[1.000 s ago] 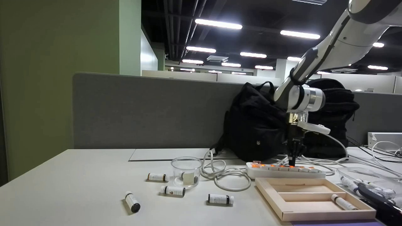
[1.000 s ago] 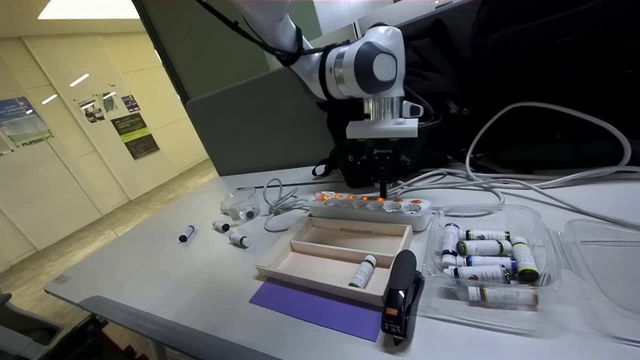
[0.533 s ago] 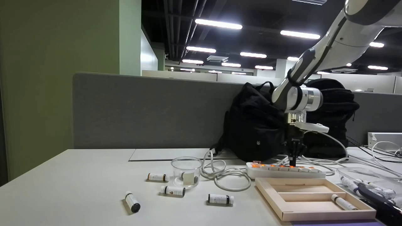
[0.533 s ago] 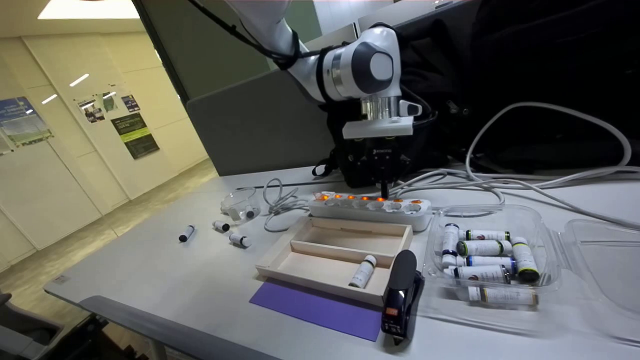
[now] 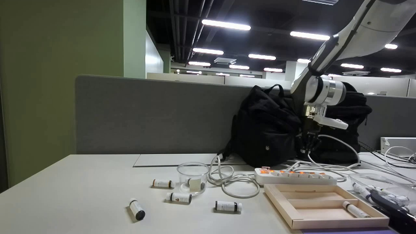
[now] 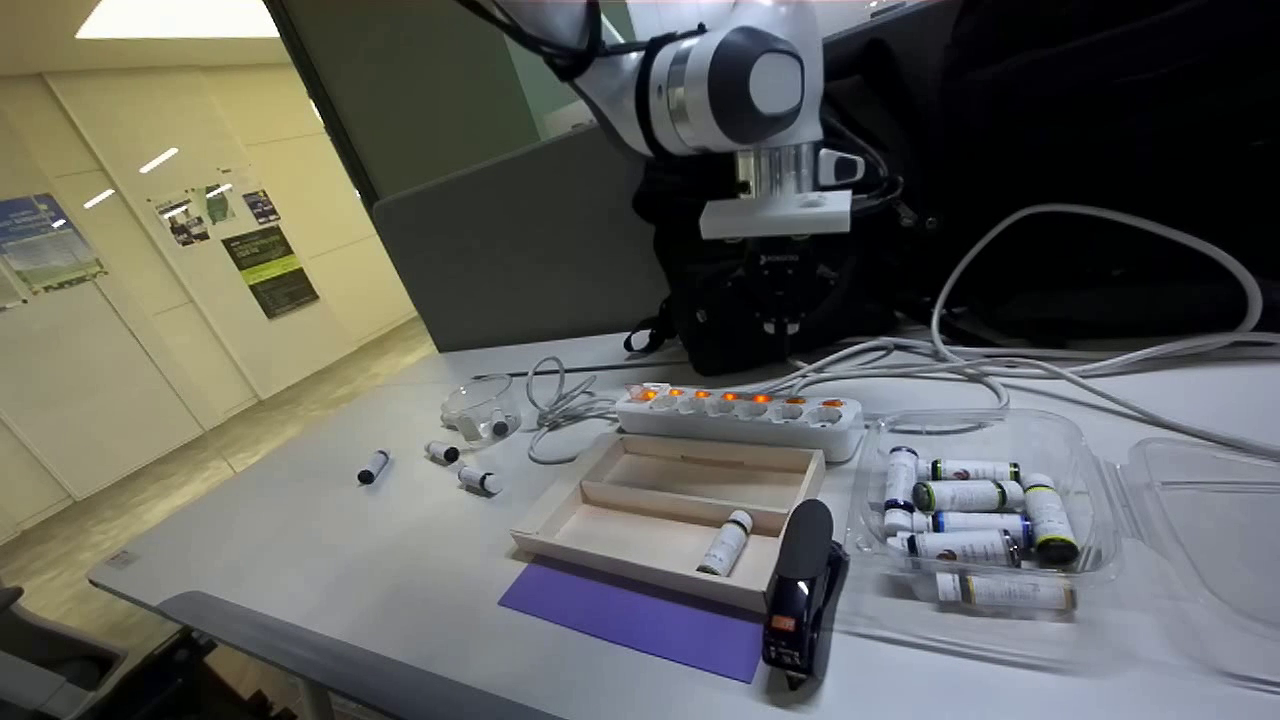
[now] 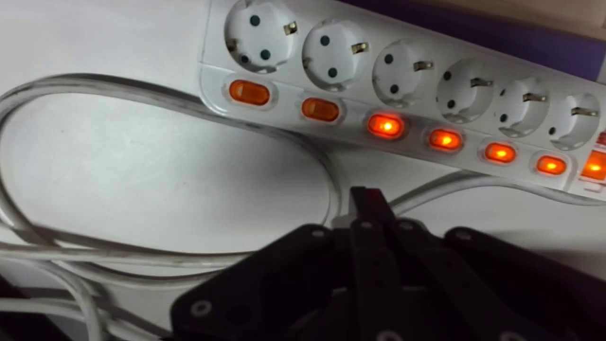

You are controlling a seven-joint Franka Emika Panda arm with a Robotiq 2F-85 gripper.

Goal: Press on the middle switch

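Gripper [image 6: 780, 327] is up since the earlier frame: its tip no longer sits at the power strip [image 6: 740, 428] but hangs above it, apart, in both exterior views. Same five switch lights [image 6: 676, 393] glow as before.

In an exterior view, two black backpacks [image 5: 266, 130] stand R of ctr; small white mark [image 5: 267, 148] on one is illegible. Four loose bottles [image 5: 224, 206] lie lower L to lower ctr, labels too small to read.

In an exterior view, wall posters [image 6: 268, 270] at upper L show only here, text too blurry to read; ditto white lettering [image 6: 778, 258] on gripper body. Purple sheet [image 6: 630, 615] shows widest here, bottom ctr, w/ black device [image 6: 806, 560] just R, its orange label also illegible. Clear tub [image 6: 1100, 510] of bottles sits R.

Wrist view: fingers [image 7: 362, 203] are together at bottom ctr, nothing visible btwn them, tip off the strip. Seven switches [image 7: 320, 109] run upper L to R edge, the two at L unlit. Middle switch [image 7: 445, 139] by count, 4th along, is lit, R of ctr. Socket holes [image 7: 333, 72] show clearly only here.
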